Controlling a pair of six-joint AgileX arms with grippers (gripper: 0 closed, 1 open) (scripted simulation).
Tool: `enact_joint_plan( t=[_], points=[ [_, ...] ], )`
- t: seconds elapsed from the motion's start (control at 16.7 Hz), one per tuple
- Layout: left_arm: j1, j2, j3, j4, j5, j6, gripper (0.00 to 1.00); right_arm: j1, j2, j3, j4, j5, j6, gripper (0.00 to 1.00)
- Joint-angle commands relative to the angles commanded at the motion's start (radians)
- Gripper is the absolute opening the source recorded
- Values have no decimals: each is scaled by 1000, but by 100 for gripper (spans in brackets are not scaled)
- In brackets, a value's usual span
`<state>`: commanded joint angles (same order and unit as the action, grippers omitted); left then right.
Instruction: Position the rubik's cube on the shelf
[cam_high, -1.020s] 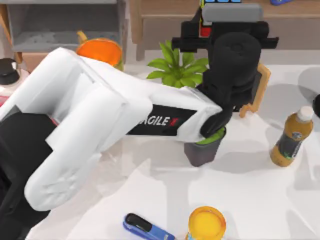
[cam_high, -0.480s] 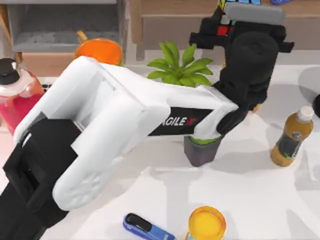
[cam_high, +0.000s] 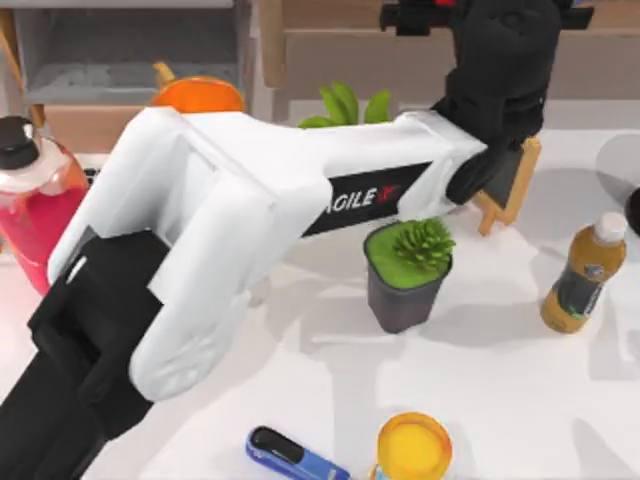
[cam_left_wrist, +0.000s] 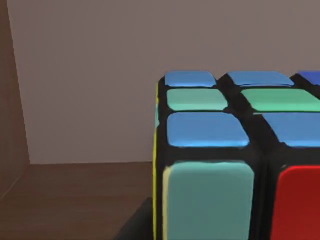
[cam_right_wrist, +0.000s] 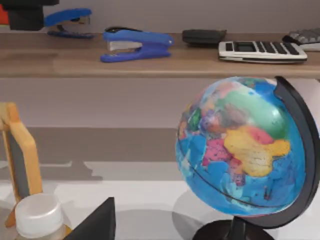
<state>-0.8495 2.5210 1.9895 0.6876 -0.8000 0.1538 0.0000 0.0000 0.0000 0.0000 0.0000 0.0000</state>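
**Cube carried out over the shelf**

Since a second ago our left arm has stretched farther toward the far edge, uncovering the dark plant pot (cam_high: 405, 280) it had hidden. Our left wrist view has the rubik's cube (cam_left_wrist: 235, 165) close against the lens, above the shelf (cam_left_wrist: 70, 200) board and before its back wall. From above, our left gripper (cam_high: 440, 12) sits at the far shelf; we cannot tell how far its fingers are parted (the black wrist covers them). Right of the pot stands a brown bottle (cam_high: 583, 272). Our right arm's wrist camera faces a globe (cam_right_wrist: 245, 160) by the shelf.
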Motion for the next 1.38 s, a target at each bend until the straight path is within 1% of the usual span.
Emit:
enact_joint_plan(
  t=[0.18,0.3,0.42,0.66,1.38],
  points=[
    [49,36,35,-79,62,-37,0,0,0,0,0,0,0,100],
    [86,58,76,-99,91,-76,0,0,0,0,0,0,0,100],
    [103,81,98,-101,101,-100,0,0,0,0,0,0,0,100],
    [104,81,99,-101,101,-101,0,0,0,0,0,0,0,100],
    [104,81,99,-101,101,-101,90,0,0,0,0,0,0,100]
  ],
)
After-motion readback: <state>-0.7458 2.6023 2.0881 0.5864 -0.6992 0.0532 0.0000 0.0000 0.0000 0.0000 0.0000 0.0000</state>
